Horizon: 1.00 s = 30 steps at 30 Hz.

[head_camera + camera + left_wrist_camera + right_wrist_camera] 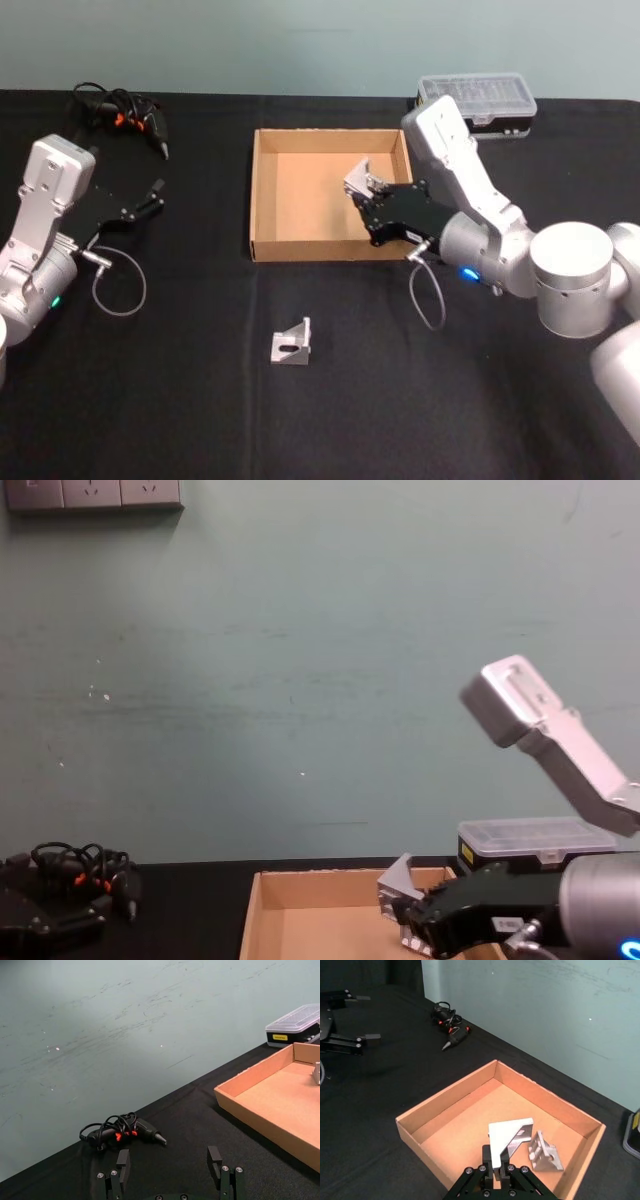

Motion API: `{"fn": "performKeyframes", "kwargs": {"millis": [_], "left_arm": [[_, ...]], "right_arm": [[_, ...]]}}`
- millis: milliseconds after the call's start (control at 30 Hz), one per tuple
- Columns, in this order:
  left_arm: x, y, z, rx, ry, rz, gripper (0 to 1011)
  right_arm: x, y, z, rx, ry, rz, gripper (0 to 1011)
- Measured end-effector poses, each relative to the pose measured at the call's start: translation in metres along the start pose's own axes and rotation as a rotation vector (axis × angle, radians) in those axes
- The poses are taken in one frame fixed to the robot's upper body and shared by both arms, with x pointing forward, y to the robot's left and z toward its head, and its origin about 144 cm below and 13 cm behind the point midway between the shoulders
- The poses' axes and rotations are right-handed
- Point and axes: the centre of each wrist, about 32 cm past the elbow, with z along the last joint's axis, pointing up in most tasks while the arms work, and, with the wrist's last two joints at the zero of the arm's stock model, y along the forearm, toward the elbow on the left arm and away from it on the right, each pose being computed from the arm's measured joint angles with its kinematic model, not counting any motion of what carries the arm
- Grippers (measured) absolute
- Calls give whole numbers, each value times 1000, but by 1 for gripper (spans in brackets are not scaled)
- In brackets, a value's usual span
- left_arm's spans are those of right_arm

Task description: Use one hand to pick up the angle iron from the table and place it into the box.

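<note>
One angle iron (507, 1132) is gripped in the closed jaws of my right hand (501, 1166), hanging over the right half of the box (300, 248), straight above its floor beside a second iron (546, 1152) lying there, while my left hand (152, 198) sits parked, jaws open.

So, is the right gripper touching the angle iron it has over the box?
Touching. The right wrist view shows the right gripper shut on the lower edge of the angle iron, above the box.
</note>
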Motion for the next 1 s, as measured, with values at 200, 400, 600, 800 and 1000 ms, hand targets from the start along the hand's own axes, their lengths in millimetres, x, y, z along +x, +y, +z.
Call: {"fn": "performKeyframes", "kwargs": {"millis": [200,400,600,800,1000], "left_arm": [[0,0,0,0,0,0,1011],[0,0,0,0,0,0,1011],[0,0,0,0,0,0,1011],[0,0,0,0,0,0,1011],[0,0,0,0,0,0,1011]], "right_arm": [[-1,17,4,-22,-6,9,73],[-4,27,6,-44,-17,12,73],[-6,30,6,-61,-20,10,73],[-7,30,3,-76,-22,5,73],[-8,30,1,-86,-19,1,171]]}}
